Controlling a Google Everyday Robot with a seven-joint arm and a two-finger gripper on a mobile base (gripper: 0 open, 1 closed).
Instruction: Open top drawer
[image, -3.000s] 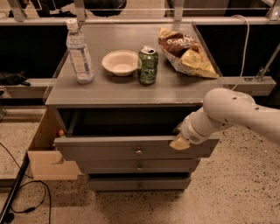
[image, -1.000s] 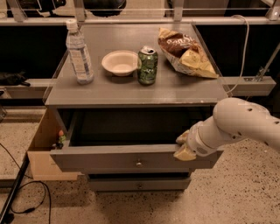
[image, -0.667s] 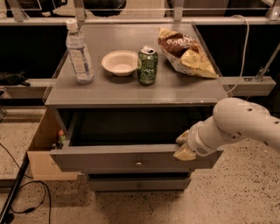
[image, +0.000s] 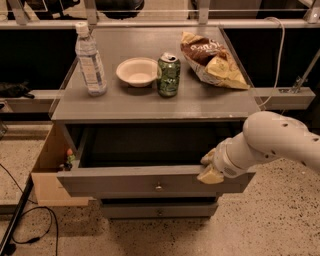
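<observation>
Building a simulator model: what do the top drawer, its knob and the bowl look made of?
The top drawer is likely wood painted matte grey: flat dull front, squared board edges. Its knob seems metal: small, with a faint glint. The bowl is paper or plastic, off-white and matte; unclear which. The end effector sits at the drawer front's right top edge.

The top drawer (image: 150, 183) stands far open at lower centre, its dark box exposed. The gripper (image: 210, 167) rests at the drawer front's upper edge, right of centre, below the tabletop (image: 125, 102).
</observation>
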